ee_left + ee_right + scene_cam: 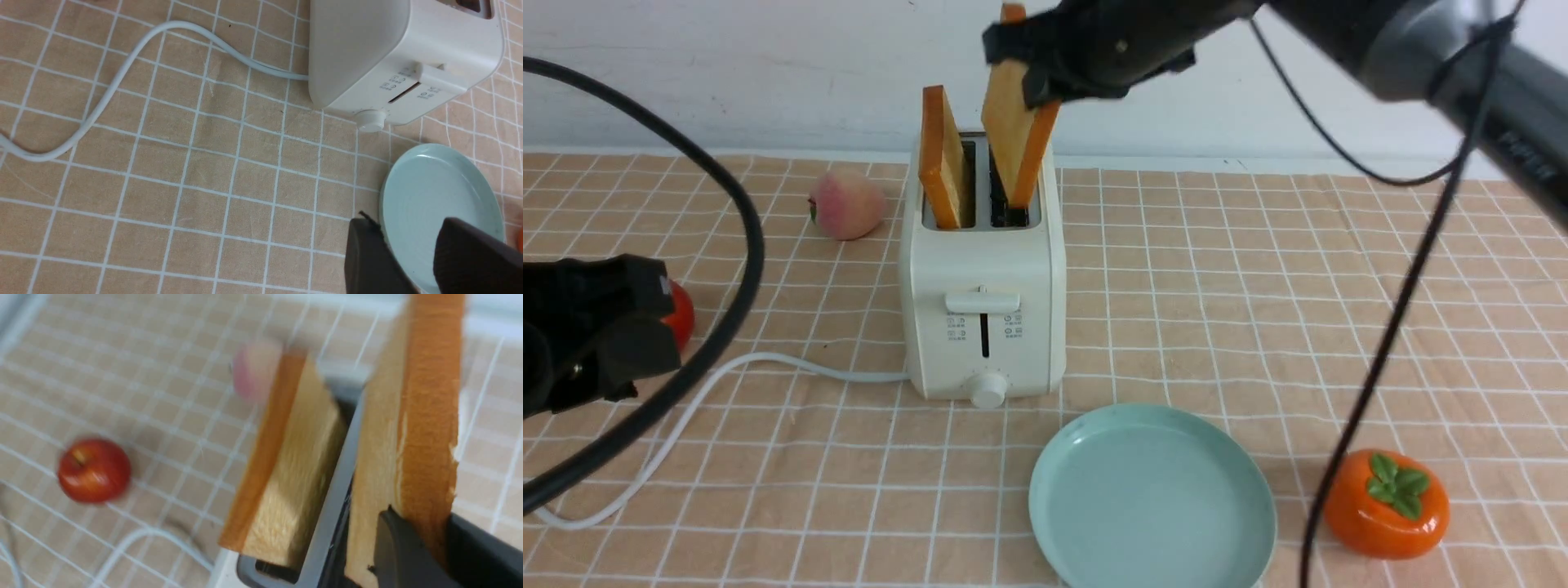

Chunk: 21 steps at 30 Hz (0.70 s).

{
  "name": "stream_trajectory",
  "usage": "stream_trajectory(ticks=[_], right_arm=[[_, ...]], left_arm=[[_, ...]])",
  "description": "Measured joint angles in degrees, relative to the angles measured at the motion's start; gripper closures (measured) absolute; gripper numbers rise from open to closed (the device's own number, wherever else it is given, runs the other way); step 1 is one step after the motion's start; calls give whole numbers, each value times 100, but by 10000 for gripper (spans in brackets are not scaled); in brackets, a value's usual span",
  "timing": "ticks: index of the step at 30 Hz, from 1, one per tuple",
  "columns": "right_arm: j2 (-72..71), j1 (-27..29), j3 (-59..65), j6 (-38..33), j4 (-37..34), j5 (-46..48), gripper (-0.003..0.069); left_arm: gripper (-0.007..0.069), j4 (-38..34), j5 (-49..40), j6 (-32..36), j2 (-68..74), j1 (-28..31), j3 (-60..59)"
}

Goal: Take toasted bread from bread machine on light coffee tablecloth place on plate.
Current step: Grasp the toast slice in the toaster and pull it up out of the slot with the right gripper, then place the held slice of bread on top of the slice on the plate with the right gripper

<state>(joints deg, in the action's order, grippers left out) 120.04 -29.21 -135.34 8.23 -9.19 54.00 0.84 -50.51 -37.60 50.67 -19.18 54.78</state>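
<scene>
The cream-white bread machine (983, 302) stands mid-table on the light coffee tablecloth (1258, 286). One slice of toasted bread (943, 159) stands upright in its left slot. My right gripper (1045, 61) is shut on the top of the other slice (1017, 139), which is raised and tilted with its lower end still at the right slot. The right wrist view shows the gripper (423, 522) clamping this slice (412, 416) next to the slotted slice (294, 465). The mint-blue plate (1152, 498) lies empty in front of the toaster. My left gripper (412, 245) is open and empty at the far left (596, 327).
A peach (847, 204) lies left of the toaster and a red apple (680, 314) sits behind my left gripper. An orange persimmon (1387, 505) sits right of the plate. The toaster's white cord (768, 363) trails to the front left.
</scene>
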Motion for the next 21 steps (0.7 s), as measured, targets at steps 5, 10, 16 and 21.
stream_trajectory(ticks=[5, 10, 16, 21], right_arm=[[-1131, 656, -48, -10, 605, 855, 579], [-1913, 1442, 587, -21, 1403, 1313, 579], [-2900, 2313, 2769, -48, 918, 1176, 579], [-2955, 2758, 4113, -518, -732, 1513, 579]], left_arm=[[386, 20, -4, 0, 0, 0, 0], [386, 20, -4, 0, 0, 0, 0], [386, 20, -16, 0, 0, 0, 0], [386, 20, -16, 0, 0, -79, 0]])
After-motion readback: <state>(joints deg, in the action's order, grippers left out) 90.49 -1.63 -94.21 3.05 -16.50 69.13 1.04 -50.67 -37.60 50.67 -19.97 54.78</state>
